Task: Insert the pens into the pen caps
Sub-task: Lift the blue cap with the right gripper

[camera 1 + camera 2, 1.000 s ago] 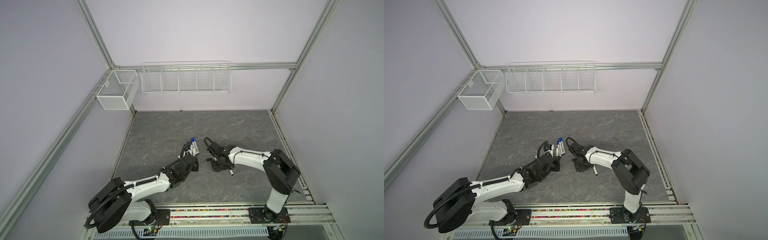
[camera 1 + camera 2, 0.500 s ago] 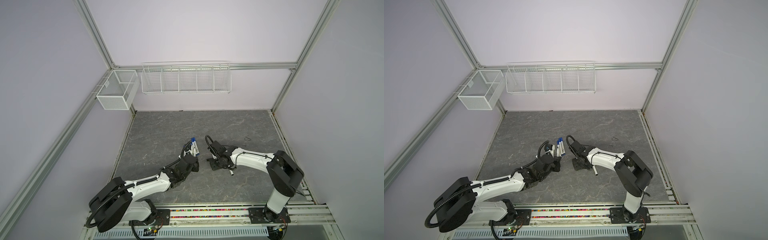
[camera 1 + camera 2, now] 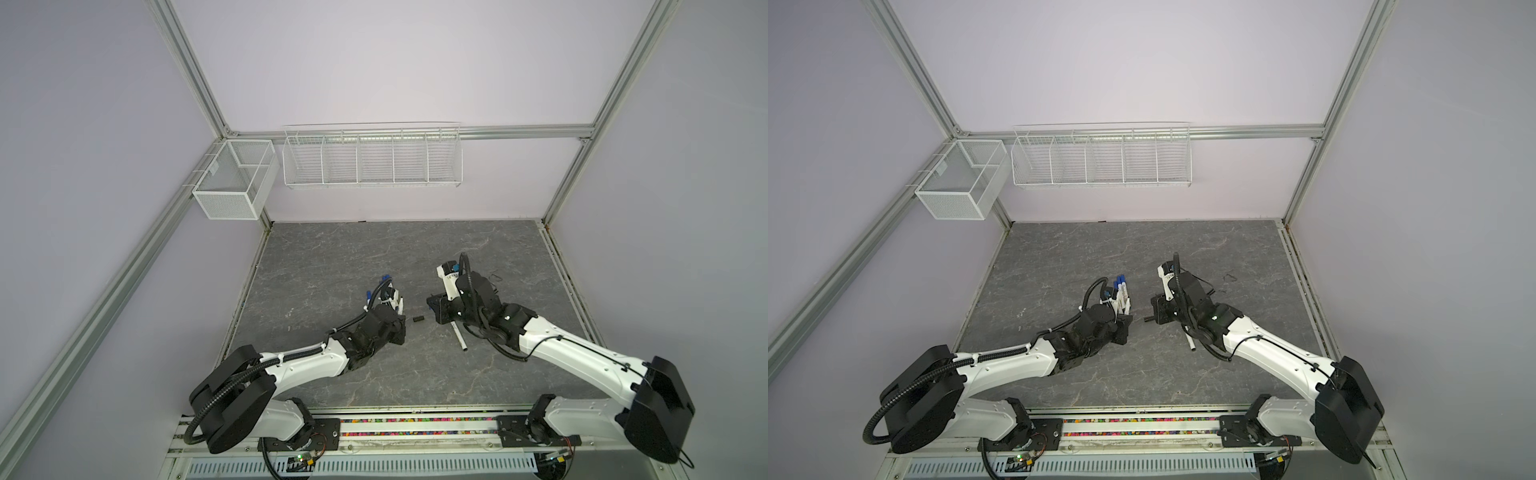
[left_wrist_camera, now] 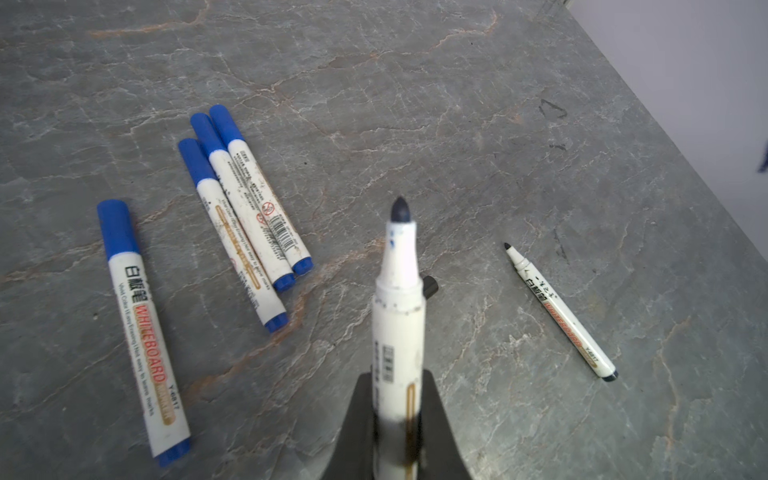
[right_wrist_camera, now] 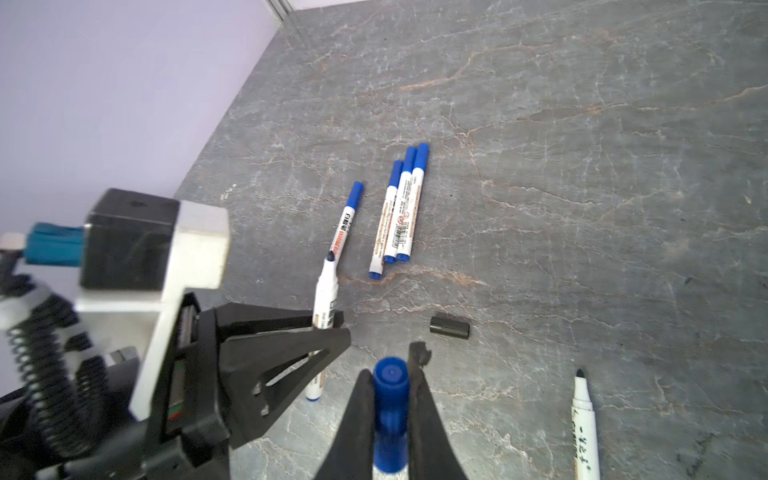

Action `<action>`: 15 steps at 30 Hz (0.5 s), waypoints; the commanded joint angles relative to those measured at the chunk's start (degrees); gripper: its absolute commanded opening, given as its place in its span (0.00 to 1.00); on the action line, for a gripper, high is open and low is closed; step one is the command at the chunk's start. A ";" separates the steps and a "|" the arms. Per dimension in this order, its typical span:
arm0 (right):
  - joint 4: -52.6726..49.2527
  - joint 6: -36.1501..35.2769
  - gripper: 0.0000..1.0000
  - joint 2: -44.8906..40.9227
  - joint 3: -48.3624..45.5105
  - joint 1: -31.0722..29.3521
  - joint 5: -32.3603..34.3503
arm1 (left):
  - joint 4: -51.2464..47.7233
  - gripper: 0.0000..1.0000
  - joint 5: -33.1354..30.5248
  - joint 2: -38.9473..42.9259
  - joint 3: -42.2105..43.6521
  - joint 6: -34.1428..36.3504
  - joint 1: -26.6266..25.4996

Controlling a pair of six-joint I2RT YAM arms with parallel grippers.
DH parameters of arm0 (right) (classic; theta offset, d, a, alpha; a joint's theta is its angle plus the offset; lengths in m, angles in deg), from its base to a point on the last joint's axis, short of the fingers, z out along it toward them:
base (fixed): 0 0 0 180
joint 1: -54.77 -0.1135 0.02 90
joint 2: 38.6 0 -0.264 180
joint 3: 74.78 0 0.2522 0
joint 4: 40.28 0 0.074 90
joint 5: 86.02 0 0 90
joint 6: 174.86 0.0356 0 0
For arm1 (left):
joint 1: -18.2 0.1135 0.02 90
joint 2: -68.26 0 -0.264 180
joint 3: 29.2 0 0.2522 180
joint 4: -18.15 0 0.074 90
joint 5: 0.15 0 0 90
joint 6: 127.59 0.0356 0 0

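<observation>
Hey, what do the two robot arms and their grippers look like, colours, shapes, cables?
Both arms match: the left arm and right arm have glossy white shells, bulky black joint housings and black base plates. A black corrugated hose runs along the left arm; thin black cables loop around the right arm. The left gripper and right gripper have matte black, wedge-shaped jaws.
</observation>
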 commanded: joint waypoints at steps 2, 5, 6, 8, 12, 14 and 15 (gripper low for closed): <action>4.41 0.36 0.07 0.33 -0.50 0.36 -4.27 | 1.49 0.00 1.97 -1.01 -1.80 2.34 -1.18; 4.71 0.04 0.07 0.91 0.40 0.33 -5.32 | 2.62 0.00 3.25 -1.92 -1.85 3.60 -2.01; 4.73 -0.23 0.07 0.99 0.47 0.38 -5.56 | 3.10 0.00 3.89 -2.14 -1.84 4.54 -2.43; 4.72 -0.33 0.07 0.92 0.47 0.48 -5.52 | 3.65 0.00 4.04 -2.80 -2.10 6.58 -3.72; 4.72 -0.02 0.07 1.09 2.31 0.47 -5.93 | 3.49 0.00 3.93 -4.19 -3.62 10.06 -6.55; 4.99 0.16 0.07 1.01 2.39 0.39 -6.32 | 3.98 0.00 4.67 -4.58 -3.86 10.27 -7.12; 5.12 0.39 0.07 0.88 2.34 0.46 -6.36 | 4.48 0.00 5.69 -4.60 -3.76 10.31 -7.17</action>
